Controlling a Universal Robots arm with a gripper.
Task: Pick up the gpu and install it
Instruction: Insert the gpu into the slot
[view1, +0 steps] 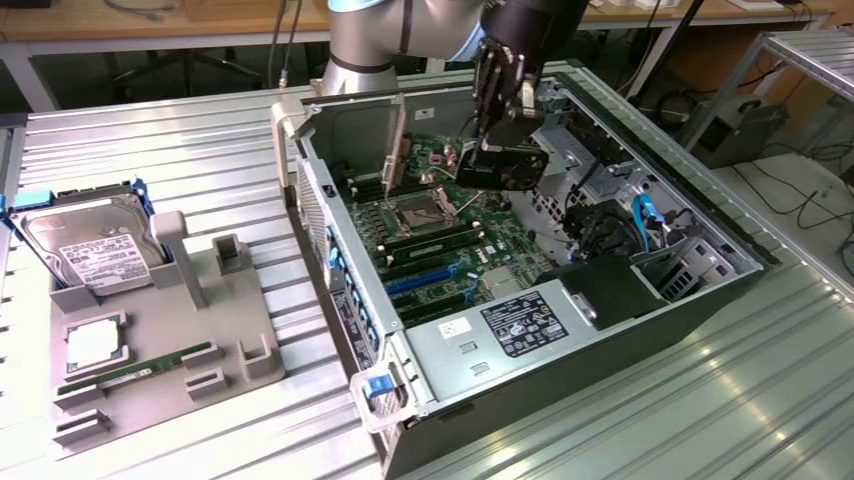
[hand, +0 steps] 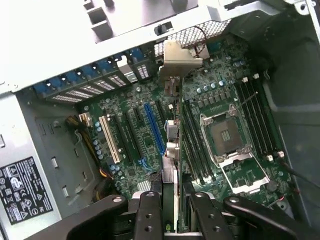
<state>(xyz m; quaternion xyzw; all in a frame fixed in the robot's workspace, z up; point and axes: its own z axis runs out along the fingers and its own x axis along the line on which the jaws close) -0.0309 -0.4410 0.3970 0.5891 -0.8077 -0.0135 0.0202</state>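
Silver metal of the end bracket catches the eye first: the gpu (hand: 171, 125) hangs edge-on between the gripper (hand: 172, 210) fingers, which are closed narrow on its near end, so the card is held and not resting on anything. In the wrist view it shows as a thin slab running away from the fingers, with the bent bracket at its far end, close to the slotted rear wall of the computer case (view1: 574, 350).

In the exterior view the gripper (view1: 501, 135) is inside the open case, above the motherboard (hand: 200, 100), and the dark body of the gpu (view1: 498, 165) hangs just under it, over the end of the board far from the power supply (view1: 514, 325).

The relation that matters is between the card and the blue slot (hand: 155, 129). The long axis of the card runs at an angle to this slot, and the card lies a little to the side of it, towards the CPU socket (hand: 223, 134). I judge that the card is above the board and apart from it, not seated, because its lower edge shows no contact with any slot. The bracket end points to the rear wall, which seems the correct way round for installing.

Outside the case, a hard drive (view1: 87, 245) stands in a grey holder (view1: 174, 330) well apart from the case.
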